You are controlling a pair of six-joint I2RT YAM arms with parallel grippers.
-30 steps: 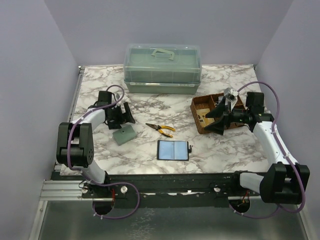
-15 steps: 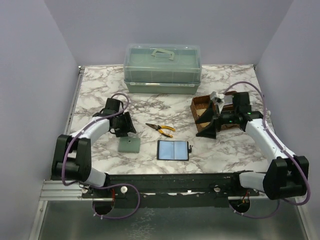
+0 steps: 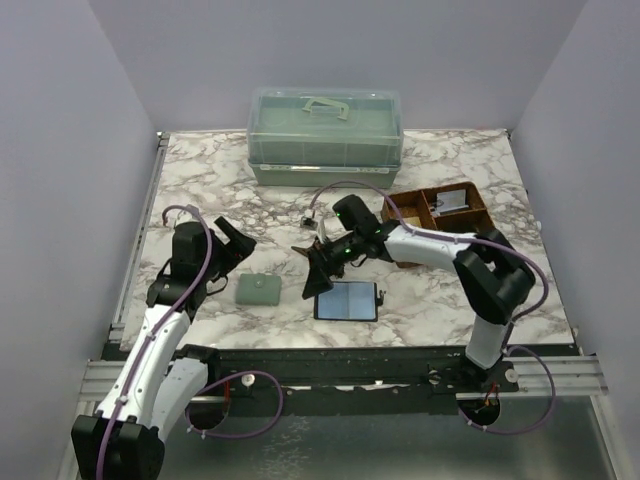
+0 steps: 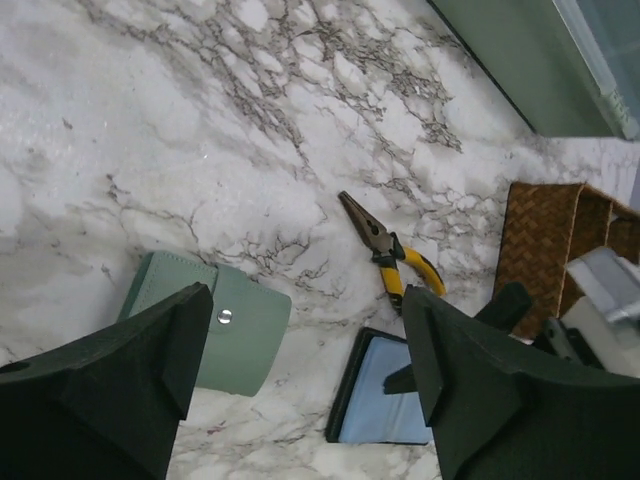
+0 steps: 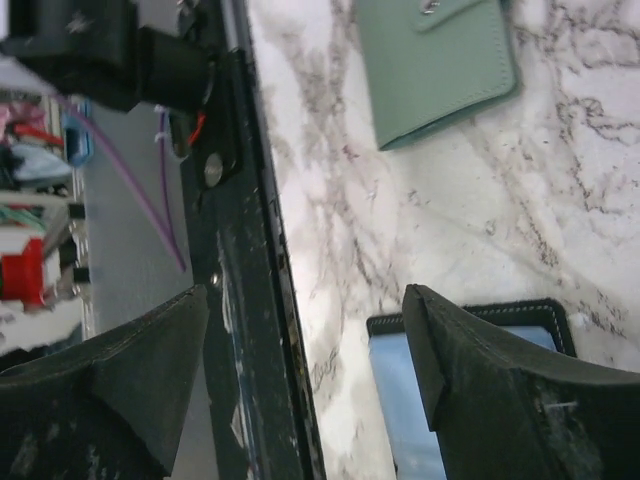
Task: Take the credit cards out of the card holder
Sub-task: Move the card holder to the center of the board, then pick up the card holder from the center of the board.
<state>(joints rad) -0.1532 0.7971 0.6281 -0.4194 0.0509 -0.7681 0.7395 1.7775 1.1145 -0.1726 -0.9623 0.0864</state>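
Note:
The card holder (image 3: 348, 301) lies open and flat near the table's front edge, two pale blue panels with a dark border; it also shows in the left wrist view (image 4: 375, 400) and the right wrist view (image 5: 395, 392). My right gripper (image 3: 320, 272) (image 5: 305, 330) hangs open just above its left edge, with nothing between the fingers. A grey credit card (image 3: 456, 199) (image 4: 605, 285) lies in the brown woven tray (image 3: 407, 214). My left gripper (image 3: 232, 245) (image 4: 308, 330) stands open and empty at the left, above a green snap pouch (image 3: 258, 290) (image 4: 235, 335).
Yellow-handled pliers (image 3: 333, 262) (image 4: 395, 262) lie just behind the card holder, partly under my right gripper. A translucent green lidded box (image 3: 325, 135) stands at the back. The green pouch (image 5: 435, 60) and the black front rail (image 5: 240, 300) show in the right wrist view.
My right arm swung from over the brown tray to the card holder's left edge, leaving a card in the tray. The left arm released the green pouch onto the table and drew back up.

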